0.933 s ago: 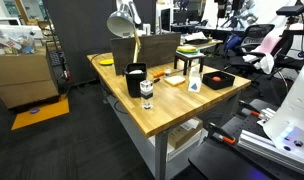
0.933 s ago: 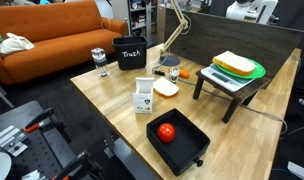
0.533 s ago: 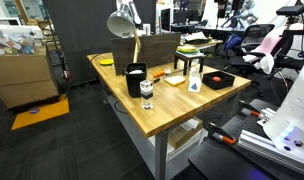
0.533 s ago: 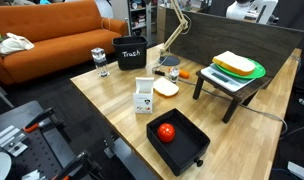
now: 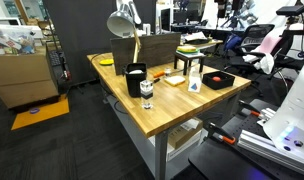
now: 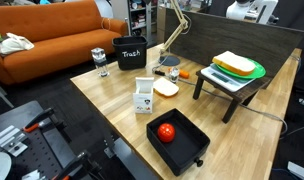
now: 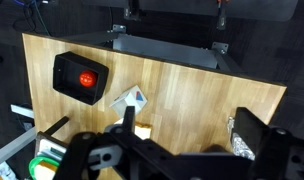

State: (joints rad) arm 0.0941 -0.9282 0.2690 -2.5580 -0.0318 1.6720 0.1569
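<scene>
In the wrist view my gripper hangs high above the wooden table, open, with nothing between its fingers. Beside the right finger a clear glass jar peeks out. Below on the table lie a white carton and a black tray with a red round object. Both exterior views show the jar, the carton and the tray. The gripper appears only at the top edge of the first of them.
A black bin marked Trash stands by a desk lamp. A slice of white bread lies near a small dark stand that carries a green plate. An orange sofa and office chairs surround the table.
</scene>
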